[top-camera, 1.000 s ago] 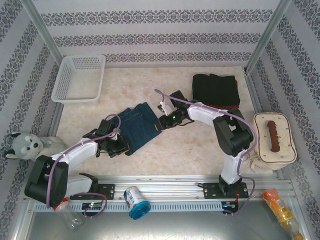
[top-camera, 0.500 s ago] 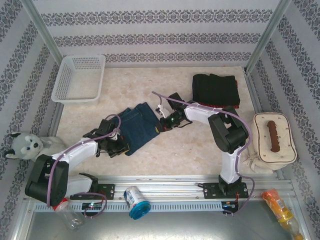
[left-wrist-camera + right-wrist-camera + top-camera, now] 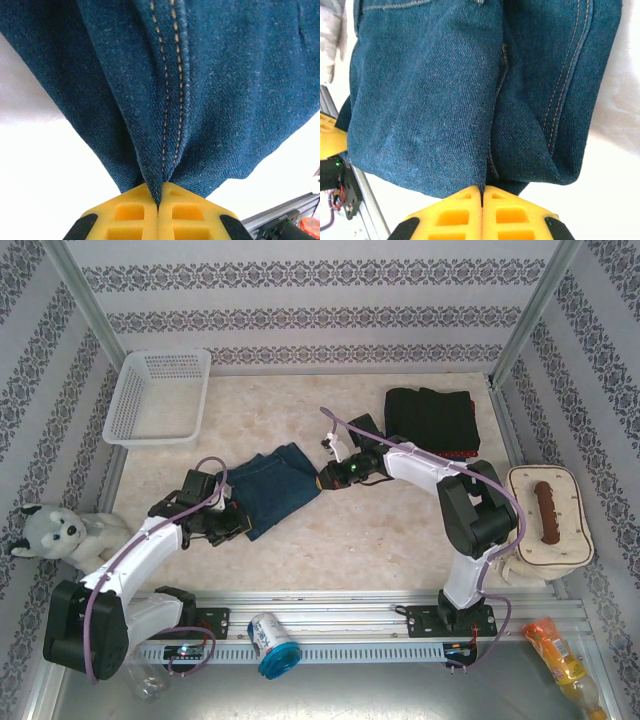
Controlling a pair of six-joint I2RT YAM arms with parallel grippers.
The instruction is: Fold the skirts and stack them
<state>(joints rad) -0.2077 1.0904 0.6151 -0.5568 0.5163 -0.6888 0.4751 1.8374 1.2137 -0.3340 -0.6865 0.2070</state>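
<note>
Left gripper (image 3: 238, 527) clamped shut on the near-left corner of the denim skirt (image 3: 282, 485), which lies mid-worktop (image 3: 380, 540). Right gripper (image 3: 323, 480) pinched tight on the same skirt's right edge. Black skirt (image 3: 432, 418) lies folded near the far right corner, on a red skirt (image 3: 452, 452) whose edge peeks out.

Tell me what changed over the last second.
The left gripper, shut on the denim skirt at its near edge, shifted left and slightly away from the bases, its arm swinging outward; the skirt's near end followed. The right gripper, shut on the right edge, barely moved. The folded black skirt and the basket stayed put.
</note>
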